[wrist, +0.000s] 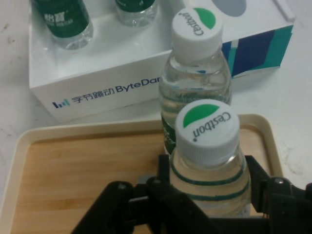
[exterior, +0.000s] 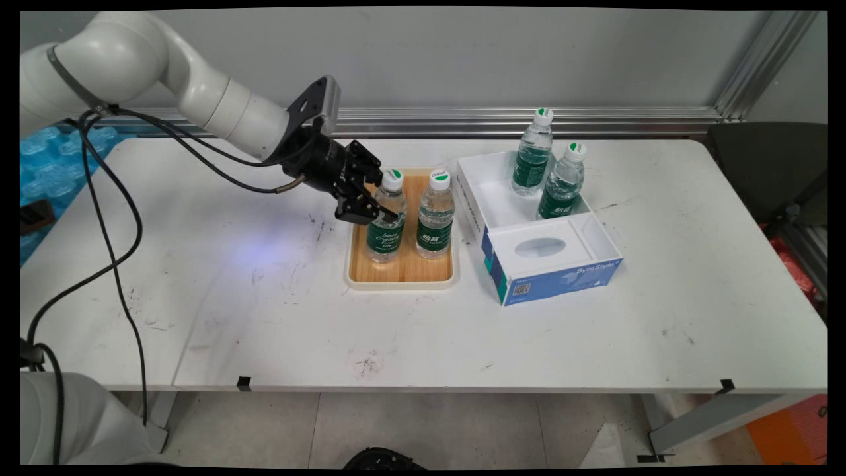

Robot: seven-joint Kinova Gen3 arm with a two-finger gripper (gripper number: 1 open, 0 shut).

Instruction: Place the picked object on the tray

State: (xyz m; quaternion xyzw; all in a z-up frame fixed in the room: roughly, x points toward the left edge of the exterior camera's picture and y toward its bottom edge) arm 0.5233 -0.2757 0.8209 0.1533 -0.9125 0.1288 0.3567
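Fingers of the black two-finger gripper (wrist: pixel 207 187) straddle the upright clear plastic water bottle (exterior: pixel 386 225) with green label, closed against its shoulder, in the wooden cream-rimmed tray (exterior: pixel 400 283); a matching second bottle (exterior: pixel 435 215) stands just beside.

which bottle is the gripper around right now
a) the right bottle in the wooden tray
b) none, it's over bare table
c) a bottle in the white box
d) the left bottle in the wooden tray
d: the gripper has a finger on each side of the left bottle in the wooden tray, below the cap; the right bottle stands free beside it.
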